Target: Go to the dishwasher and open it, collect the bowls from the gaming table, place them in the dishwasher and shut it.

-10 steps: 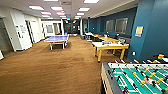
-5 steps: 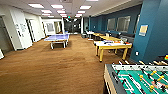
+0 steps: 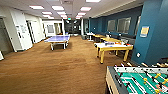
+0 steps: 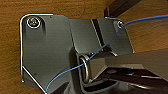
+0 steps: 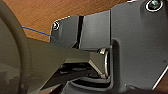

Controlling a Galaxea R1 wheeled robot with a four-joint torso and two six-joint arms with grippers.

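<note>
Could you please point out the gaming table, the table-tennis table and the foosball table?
gaming table (image 3: 113,46): head view, white top.
table-tennis table (image 3: 58,38): head view, blue top.
foosball table (image 3: 140,80): head view, green field.

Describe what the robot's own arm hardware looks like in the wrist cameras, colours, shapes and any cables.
Both wrist views show a wide dark grey plate with rounded corners and shiny round fittings at those corners. A jointed grey bar runs beside it, meeting a ringed metal pivot. A thin blue cable crosses the left wrist plate; the right wrist plate also has a blue cable beside it.
</note>
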